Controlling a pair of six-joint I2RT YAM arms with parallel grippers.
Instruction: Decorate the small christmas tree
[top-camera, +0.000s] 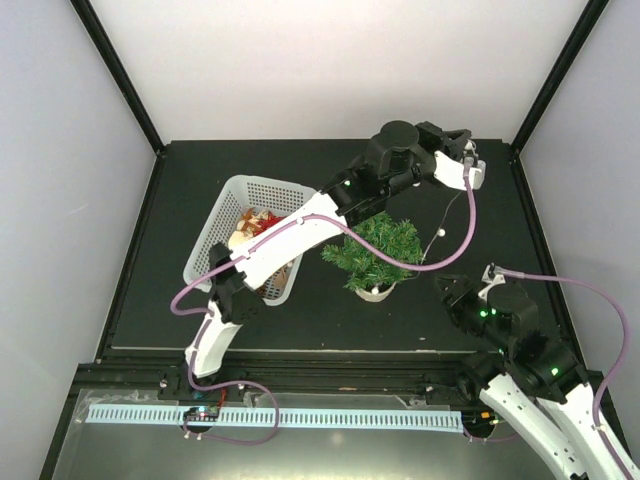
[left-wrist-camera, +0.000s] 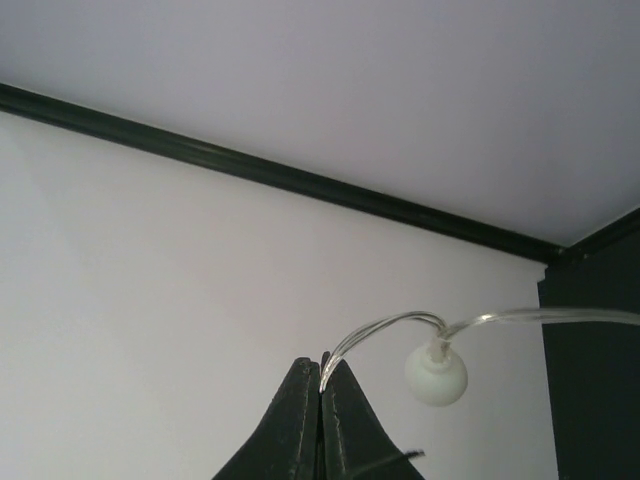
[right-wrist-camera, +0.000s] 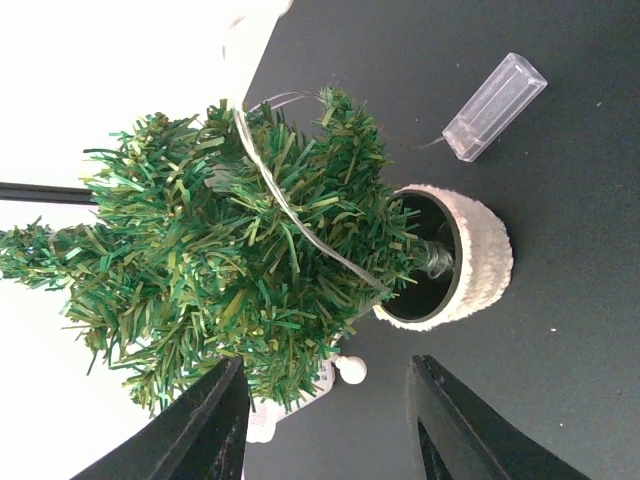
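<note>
Overhead and wrist views of the bench (top-camera: 300, 320). The small christmas tree (top-camera: 375, 250) is standing upright in its whitish round pot (right-wrist-camera: 480, 260) near the middle of the bench, just right of the white mesh basket (top-camera: 240, 200), which is holding red and pale ornaments. The left arm is reaching over the basket and the tree toward the far right corner. There the left hand (left-wrist-camera: 320, 385) is pinching the clear wire of a light string (left-wrist-camera: 400, 325) between closed fingertips, with one white round bulb (left-wrist-camera: 436, 375) hanging just beside them. The same wire is running down to the tree and lying across its branches. The right hand (right-wrist-camera: 325, 365) is hovering near the right side of the tree, its fingers (right-wrist-camera: 205, 420) standing moderately apart and holding nothing. A clear plastic battery case (right-wrist-camera: 495, 105) is lying on the bench near the pot.
</note>
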